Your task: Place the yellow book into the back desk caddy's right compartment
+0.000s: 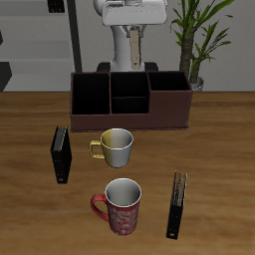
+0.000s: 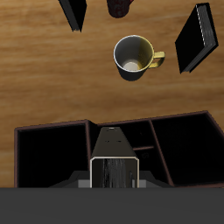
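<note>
My gripper (image 2: 115, 179) is shut on the yellow book (image 2: 114, 147), which hangs edge-down below it as a thin greyish-dark slab with pale edges. It hangs over the middle section of the back desk caddy (image 1: 129, 120), a long reddish-brown box with a black inside. An end section lies on each side of the book (image 2: 52, 162) (image 2: 184, 149); I cannot tell which one is the right compartment. In the exterior view the white arm (image 1: 130, 40) rises behind the caddy, and I can make out the book hanging there.
In front of the caddy stand a grey mug with a yellow handle (image 1: 116, 147) and a red patterned mug (image 1: 122, 206). A plain black book (image 1: 62, 154) and a dark book with a brownish spine (image 1: 176, 204) stand on the table. A plant (image 1: 194, 40) is behind.
</note>
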